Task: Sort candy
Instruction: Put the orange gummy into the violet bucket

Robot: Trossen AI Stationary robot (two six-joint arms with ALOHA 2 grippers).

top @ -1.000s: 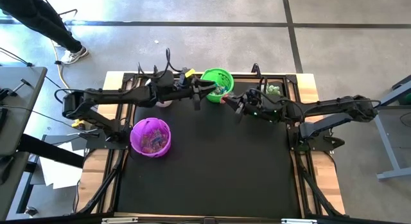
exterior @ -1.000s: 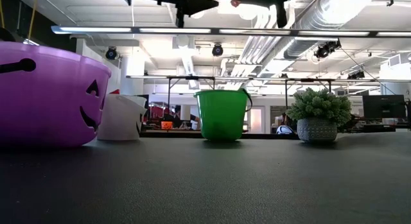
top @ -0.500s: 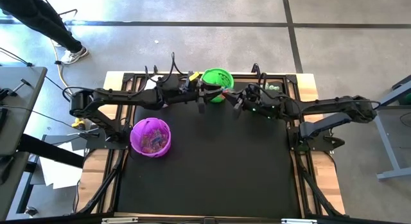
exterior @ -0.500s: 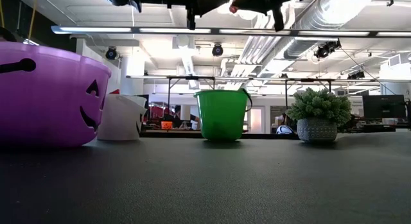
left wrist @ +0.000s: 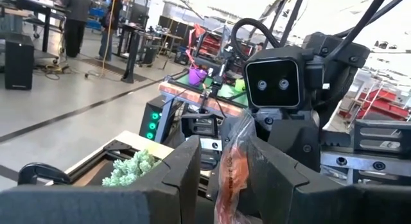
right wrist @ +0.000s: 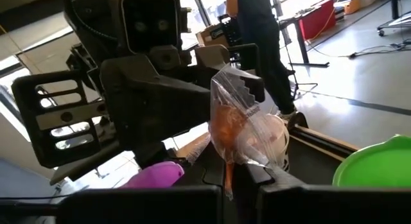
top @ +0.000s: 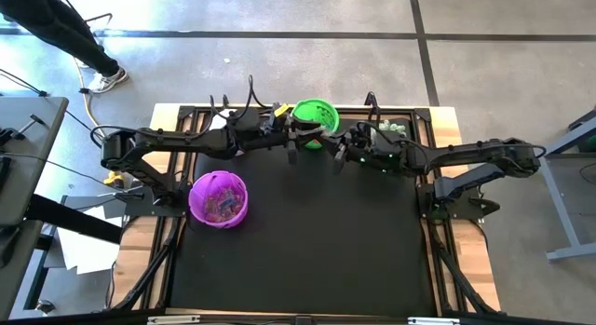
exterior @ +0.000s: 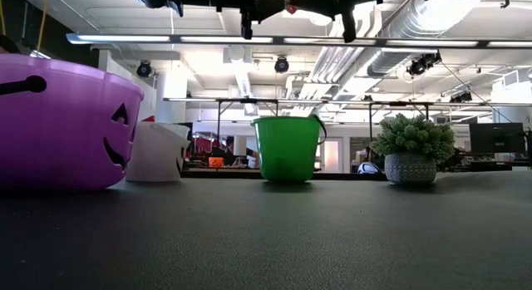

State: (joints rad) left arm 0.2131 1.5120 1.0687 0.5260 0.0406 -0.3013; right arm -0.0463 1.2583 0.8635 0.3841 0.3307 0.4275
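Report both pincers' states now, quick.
Left pincer: open around the orange candy bag.
Right pincer: shut on the orange candy bag.

The scene is lit evenly from above; in the low view long ceiling light strips [exterior: 291, 39] are seen glowing, and the area around them is washed out. Only soft shadows are cast on the black table [top: 298, 232] (its matte surface gives no glare). Near the low camera the tabletop is blurred. In the left wrist view the background above the wrapped candy [left wrist: 232, 166] is overexposed, and the clear wrapper is glinting.
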